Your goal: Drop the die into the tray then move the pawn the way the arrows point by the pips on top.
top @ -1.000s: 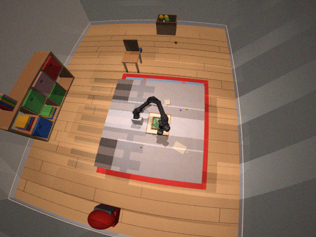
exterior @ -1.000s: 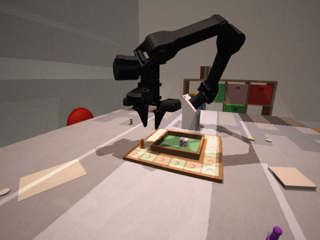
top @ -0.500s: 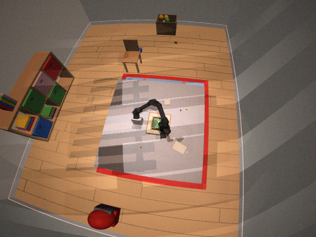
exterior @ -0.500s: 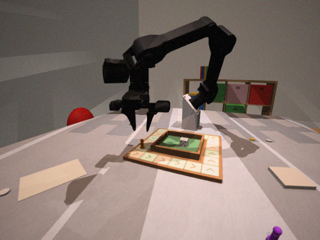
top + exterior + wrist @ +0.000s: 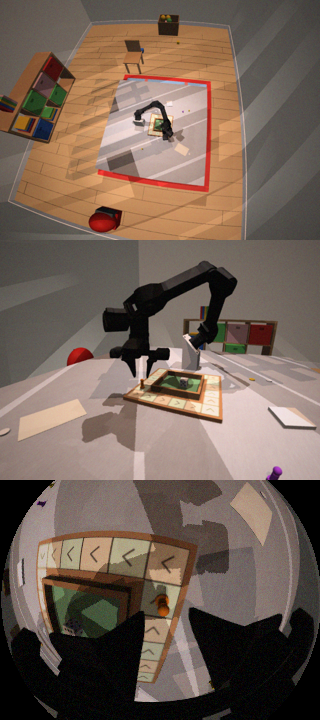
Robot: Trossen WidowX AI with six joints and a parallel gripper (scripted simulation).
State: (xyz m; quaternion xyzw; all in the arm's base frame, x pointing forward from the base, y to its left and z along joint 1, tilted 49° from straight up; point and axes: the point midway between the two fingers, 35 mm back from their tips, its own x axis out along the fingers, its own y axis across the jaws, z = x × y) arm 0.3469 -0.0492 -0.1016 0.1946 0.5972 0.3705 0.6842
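Note:
The orange pawn [image 5: 142, 383] [image 5: 162, 606] stands upright on the board [image 5: 151, 132] [image 5: 173, 409] [image 5: 120, 534], on the square just before a corner square. In the wrist view the arrow behind it points toward that corner, and the corner arrow points left. The white die [image 5: 183, 382] [image 5: 73, 627] rests inside the dice tray [image 5: 175, 392]; its top shows several pips, too small to count surely. My gripper [image 5: 141, 377] [image 5: 167, 614] is open and empty, pointing down above the pawn, with the fingertips apart on either side of it in the wrist view.
A cream sheet [image 5: 181, 149] [image 5: 51, 418] [image 5: 252, 512] lies beyond the pawn's side of the board. A pale slab [image 5: 169, 103] [image 5: 290, 418] lies off another side. A purple pawn [image 5: 183, 111] [image 5: 275, 472] stands apart. Yellow [image 5: 252, 379] and white discs [image 5: 269, 380] lie beyond the board.

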